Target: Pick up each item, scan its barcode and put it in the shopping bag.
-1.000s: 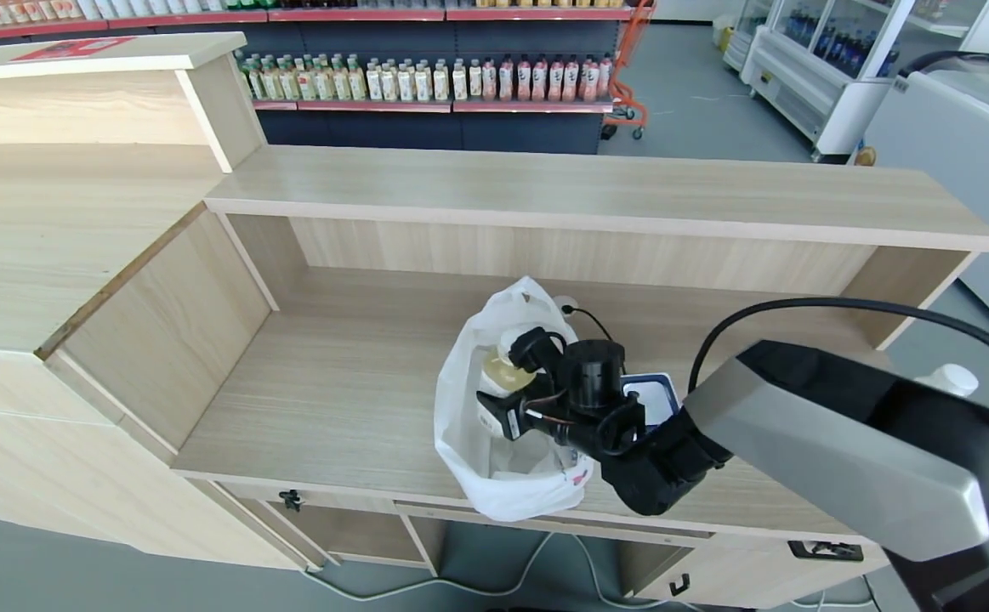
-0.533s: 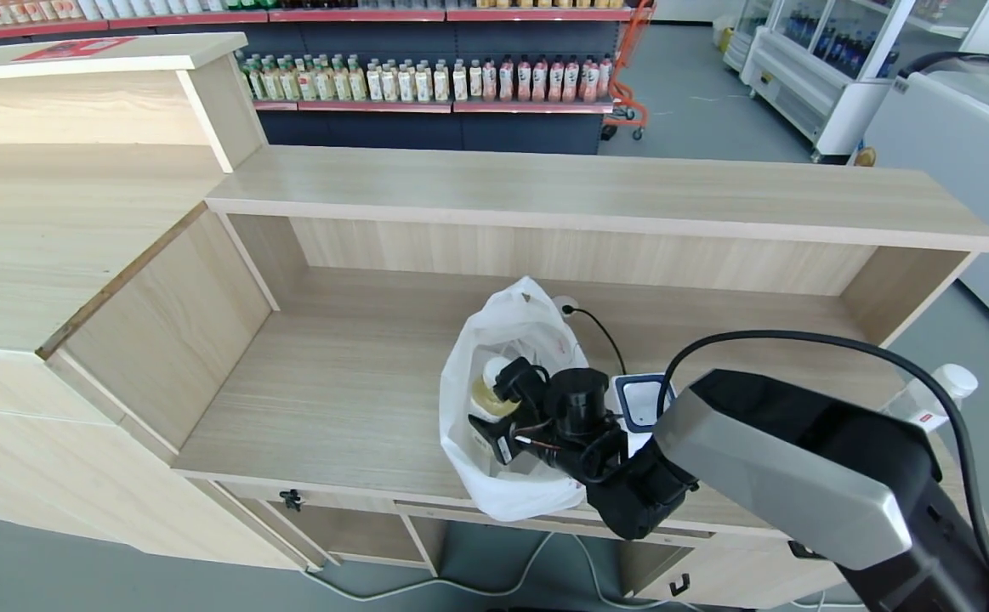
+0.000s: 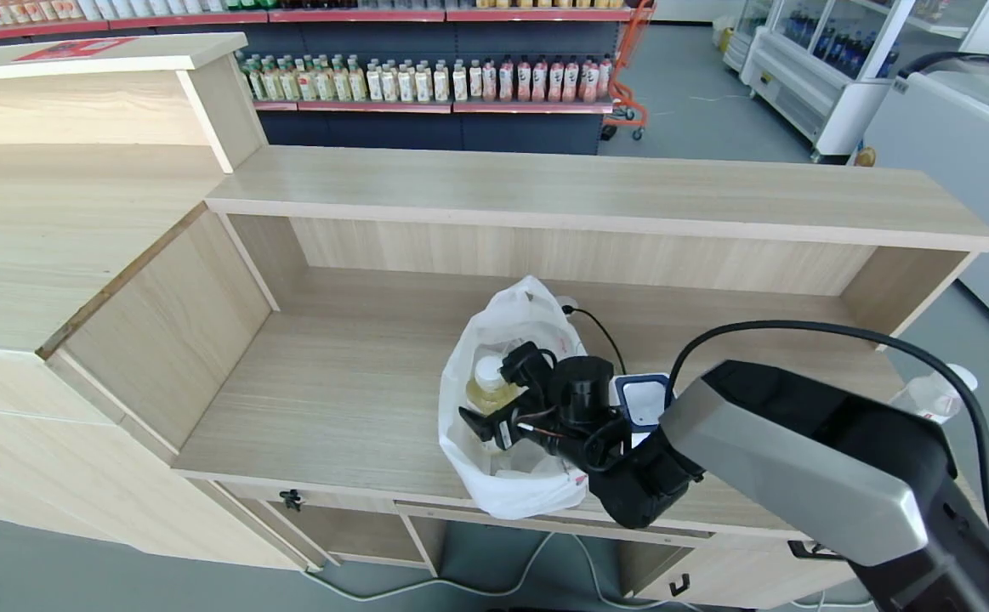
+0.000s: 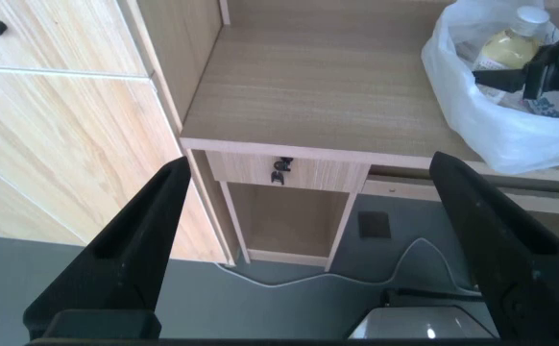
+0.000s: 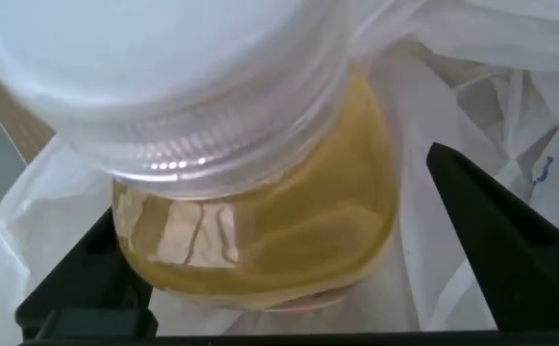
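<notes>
A white shopping bag stands open on the lower wooden counter; it also appears in the left wrist view. Inside it sits a bottle of yellow liquid with a white cap. My right gripper is down in the bag's mouth, open, its fingers on either side of the bottle with a gap showing at one finger. My left gripper hangs open and empty, high in front of the counter's front edge, left of the bag.
A blue-framed scanner with a black cable lies just right of the bag. A clear bottle with a white cap is at the counter's far right. A raised ledge runs behind, and a tall side panel closes the left.
My right gripper's fingers spread apart around the bottle. The bottle now sits lower in the bag.
</notes>
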### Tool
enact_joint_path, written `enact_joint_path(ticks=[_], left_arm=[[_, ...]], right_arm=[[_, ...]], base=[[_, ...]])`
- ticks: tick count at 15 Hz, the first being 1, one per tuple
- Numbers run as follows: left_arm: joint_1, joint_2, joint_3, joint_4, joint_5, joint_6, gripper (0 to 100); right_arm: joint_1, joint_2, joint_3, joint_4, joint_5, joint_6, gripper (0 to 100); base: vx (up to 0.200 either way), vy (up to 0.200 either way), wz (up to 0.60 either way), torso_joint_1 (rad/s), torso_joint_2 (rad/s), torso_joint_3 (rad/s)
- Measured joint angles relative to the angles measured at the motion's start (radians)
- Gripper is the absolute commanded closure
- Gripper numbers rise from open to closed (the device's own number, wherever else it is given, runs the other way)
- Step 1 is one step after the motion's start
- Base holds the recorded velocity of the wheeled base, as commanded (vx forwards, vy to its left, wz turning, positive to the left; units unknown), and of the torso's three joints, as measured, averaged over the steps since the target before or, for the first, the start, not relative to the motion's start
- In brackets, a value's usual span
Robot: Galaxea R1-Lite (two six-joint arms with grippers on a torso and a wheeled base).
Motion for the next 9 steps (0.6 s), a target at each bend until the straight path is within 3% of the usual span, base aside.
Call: enact_joint_path(ticks=[9], left_arm=[[0.000, 0.000, 0.000, 0.001, 0.000, -0.016, 0]], right_arm=[[-0.082, -0.291, 0.067, 0.091, -0.002, 0.197, 0]], base=[[0.000, 0.000, 0.00, 0.000, 0.00, 0.000]])
